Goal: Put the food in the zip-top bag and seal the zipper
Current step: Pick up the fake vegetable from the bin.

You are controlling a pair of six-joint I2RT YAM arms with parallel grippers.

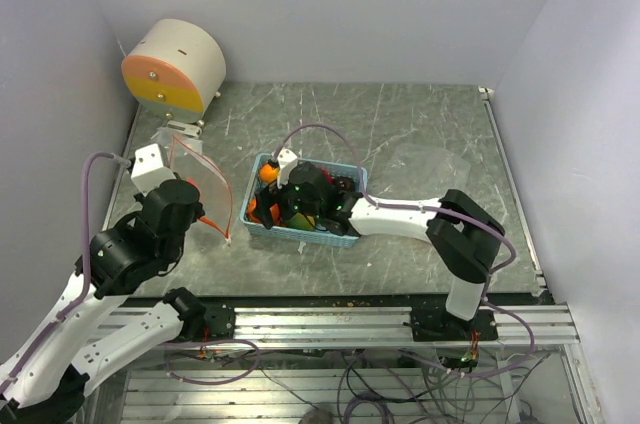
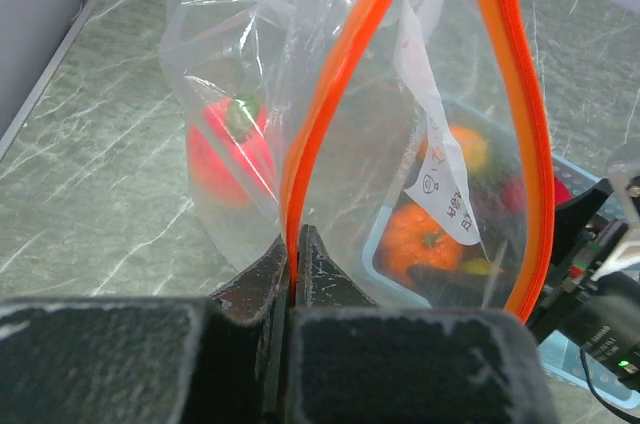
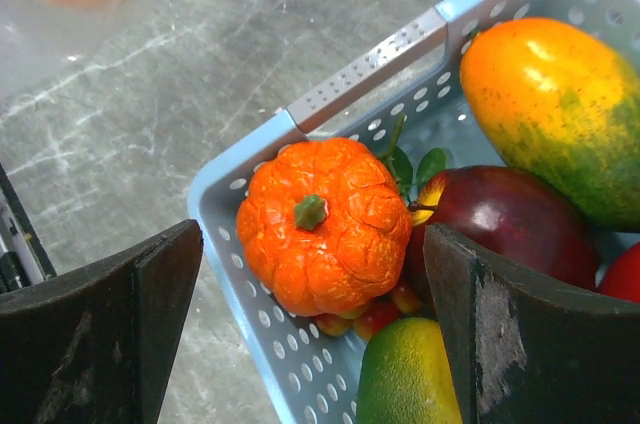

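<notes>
the left gripper (image 2: 297, 244) sits closest, jaws pinched tight on the orange zipper (image 2: 295, 169) of the clear zip-top bag (image 2: 250, 34), which holds one red piece (image 2: 215, 159). rightward on the scratched grey-green marbled table (image 1: 420, 124) — white walls (image 1: 350, 4) around — the light blue basket (image 3: 365, 66) carries an orange pumpkin (image 3: 322, 224), a dark red apple (image 3: 500, 224) and a yellow-green mango (image 3: 555, 114). the right gripper (image 3: 310, 274) hangs wide open either side of the pumpkin, gripping nothing.
</notes>
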